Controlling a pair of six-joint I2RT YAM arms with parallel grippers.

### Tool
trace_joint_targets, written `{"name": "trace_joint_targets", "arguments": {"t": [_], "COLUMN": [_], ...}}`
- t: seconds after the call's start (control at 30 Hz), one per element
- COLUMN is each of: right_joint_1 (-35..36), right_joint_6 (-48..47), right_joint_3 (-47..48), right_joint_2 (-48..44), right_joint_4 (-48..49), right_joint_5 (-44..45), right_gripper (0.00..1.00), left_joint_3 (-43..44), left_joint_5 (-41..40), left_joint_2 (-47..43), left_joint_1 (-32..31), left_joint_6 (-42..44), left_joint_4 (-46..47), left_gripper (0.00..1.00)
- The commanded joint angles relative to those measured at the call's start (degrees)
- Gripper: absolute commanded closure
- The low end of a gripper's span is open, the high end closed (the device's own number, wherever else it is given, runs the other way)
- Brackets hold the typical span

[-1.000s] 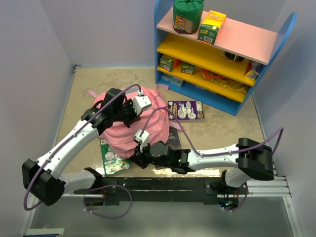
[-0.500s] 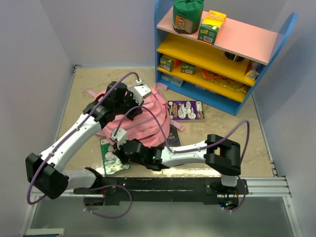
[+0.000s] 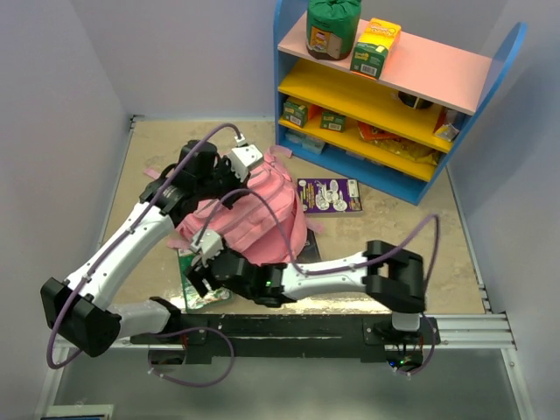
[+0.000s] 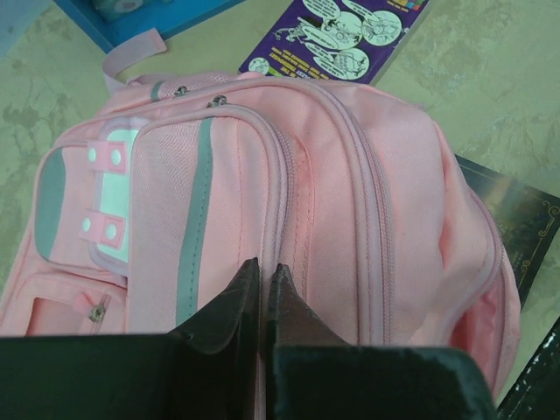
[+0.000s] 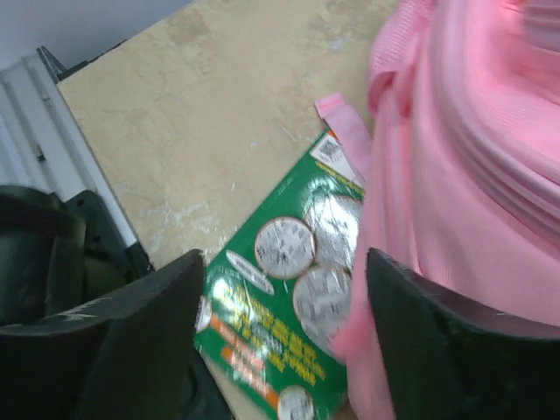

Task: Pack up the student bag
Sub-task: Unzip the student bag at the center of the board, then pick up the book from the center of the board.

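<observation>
The student bag (image 3: 258, 214), a soft pink backpack with grey zip lines, lies mid-table with its front pockets (image 4: 157, 201) facing up. My left gripper (image 3: 234, 171) sits on its far top. In the left wrist view that gripper (image 4: 262, 267) is shut, its tips pinching the seam by the front pocket zipper. My right gripper (image 3: 199, 271) is at the bag's near left corner. It stands open (image 5: 284, 271) over a green book with coin pictures (image 5: 280, 306), nothing between its fingers. The bag's edge (image 5: 472, 175) overlaps that book.
A purple book (image 3: 329, 194) lies right of the bag, and a dark book (image 3: 309, 247) pokes out from under its near right side. The blue shelf unit (image 3: 394, 96) with boxes and packets stands at the back right. Walls close in on both sides.
My right gripper has opened and swung left from the bag's front edge to above the green book. My left gripper drew the bag's top back and up, bunching it.
</observation>
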Motion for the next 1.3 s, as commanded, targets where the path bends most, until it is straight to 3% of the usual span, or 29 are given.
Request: {"name": "trace_joint_targets", "arguments": {"t": [0.0, 0.1, 0.23, 0.27, 0.33, 0.47, 0.63, 0.8, 1.0, 1.07, 1.27], "right_joint_1": [-0.6, -1.3, -5.8, -7.1, -10.8, -11.4, -11.5, -12.3, -14.5, -15.7, -16.0], "right_joint_6": [4.7, 10.1, 22.2, 29.7, 35.4, 47.7, 53.5, 54.2, 50.1, 48.7, 47.3], "right_joint_3": [-7.5, -16.0, -24.2, -25.5, -29.9, -35.2, -38.2, -36.1, -37.4, -38.5, -39.7], "right_joint_2": [-16.5, -27.2, -38.8, -40.6, -46.4, -53.5, -51.1, -35.7, -30.6, -30.6, -25.2], "right_joint_4": [-2.5, -6.8, -21.1, -28.8, -33.8, -43.4, -45.9, -44.8, -36.2, -33.3, -28.5], "right_joint_5": [6.7, 13.2, 19.6, 20.4, 19.8, 19.2, 17.1, 16.2, 16.8, 16.4, 11.7], "right_gripper": [0.15, 0.02, 0.02, 0.02, 0.02, 0.02, 0.01, 0.01, 0.02, 0.08, 0.53], "left_joint_3": [0.3, 0.7, 1.3, 1.3, 1.0, -1.2, -5.0, -5.3, -3.6, -3.9, -4.8], "left_joint_5": [1.2, 0.5, -0.8, -1.0, -2.0, -3.9, -4.6, -4.6, -3.9, -3.7, -3.9], "left_joint_2": [-4.3, -4.8, -5.4, -5.5, -6.2, -7.2, -8.7, -8.8, -7.6, -7.6, -8.0], "left_joint_1": [3.0, 3.8, 5.0, 5.3, 6.2, 7.9, 9.8, 10.4, 11.9, 11.9, 11.9], "left_joint_6": [4.9, 7.1, 9.9, 10.9, 11.6, 13.1, 13.9, 13.6, 13.4, 12.9, 12.7], "left_joint_4": [5.8, 5.8, 4.8, 4.7, 4.4, 4.7, 5.9, 6.1, 6.0, 6.1, 6.5], "left_gripper": [1.0, 1.0, 1.0, 1.0, 1.0, 1.0, 1.0, 1.0, 1.0, 1.0, 1.0]}}
